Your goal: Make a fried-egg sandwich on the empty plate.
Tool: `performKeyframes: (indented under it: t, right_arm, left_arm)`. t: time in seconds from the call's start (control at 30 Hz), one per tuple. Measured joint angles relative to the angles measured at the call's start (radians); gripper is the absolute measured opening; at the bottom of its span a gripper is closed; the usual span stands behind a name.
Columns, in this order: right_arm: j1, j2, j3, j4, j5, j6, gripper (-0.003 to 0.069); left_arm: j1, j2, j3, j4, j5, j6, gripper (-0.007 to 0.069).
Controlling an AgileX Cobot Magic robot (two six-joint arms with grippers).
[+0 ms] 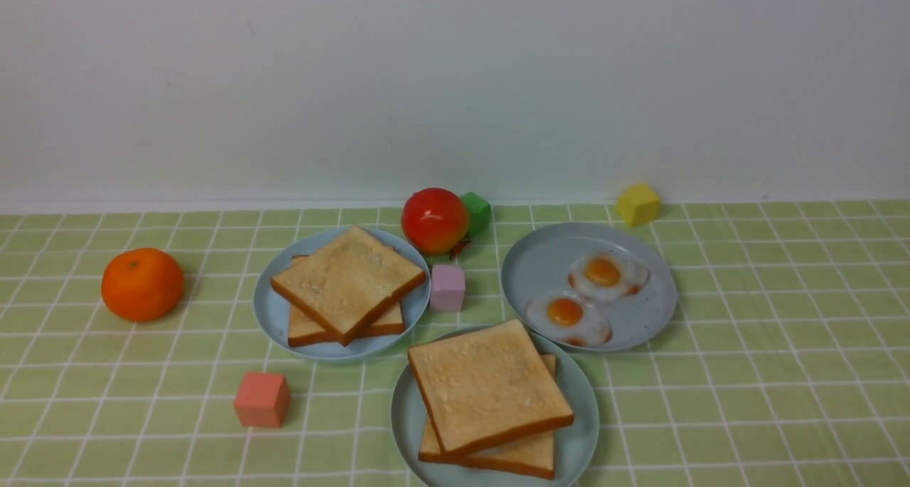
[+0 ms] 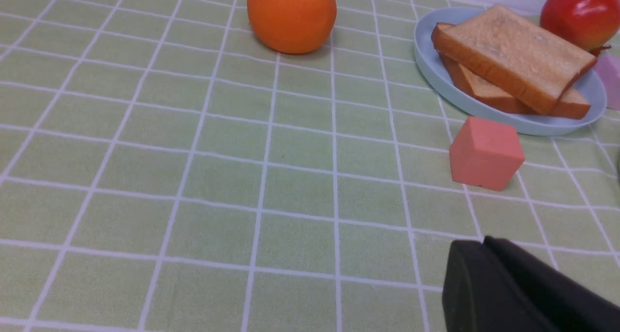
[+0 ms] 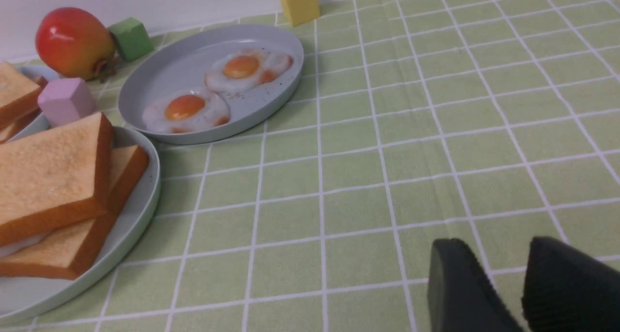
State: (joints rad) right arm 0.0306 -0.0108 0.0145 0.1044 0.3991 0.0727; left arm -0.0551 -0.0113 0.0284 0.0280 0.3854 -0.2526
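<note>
Where the plain white wall (image 1: 455,82) meets the table, a pale green cloth with a white grid (image 1: 782,345) runs across the whole front view. At its far left sits an orange (image 1: 142,284), with a salmon-pink cube (image 1: 262,399) nearer the camera. Next comes a grey-blue plate (image 1: 274,313) bearing two stacked toast slices (image 1: 348,282), then a lilac cube (image 1: 447,287) just beside its rim, with a red apple-like fruit (image 1: 434,220) and a green cube (image 1: 477,212) behind — close to the wall. Nearest the camera, at the middle, the mint-teal plate (image 1: 583,430) carries the fried-egg sandwich (image 1: 489,397): two toast slices, the upper one skewed, with a sliver of white visible between them in the right wrist view. Right of it a grey plate (image 1: 540,266) holds two fried eggs (image 1: 586,298), and a yellow cube (image 1: 638,204) stands beyond. The left gripper (image 2: 484,242) hangs over bare cloth, fingers pressed together; the right gripper (image 3: 501,269) shows its fingers slightly apart — holding nothing.
</note>
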Motion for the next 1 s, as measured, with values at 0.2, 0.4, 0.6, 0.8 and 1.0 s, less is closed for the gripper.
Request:
performKeyframes:
  t: [0.2,0.4,0.6,0.8,1.0]
  right_arm:
    - [0.000,0.000,0.000,0.000,0.000,0.000,0.0238]
    - [0.000,0.000,0.001,0.000,-0.001,0.000,0.0238]
    - [0.000,0.000,0.001,0.000,-0.001,0.000,0.0238]
    - [0.000,0.000,0.001,0.000,-0.001,0.000,0.0238]
    - [0.000,0.000,0.001,0.000,-0.001,0.000,0.0238]
  left_arm:
    - [0.000,0.000,0.000,0.000,0.000,0.000,0.0033]
    - [0.000,0.000,0.000,0.000,0.000,0.000,0.0039]
    - [0.000,0.000,0.000,0.000,0.000,0.000,0.0039]
    - [0.000,0.000,0.000,0.000,0.000,0.000,0.0046]
    - [0.000,0.000,0.000,0.000,0.000,0.000,0.0054]
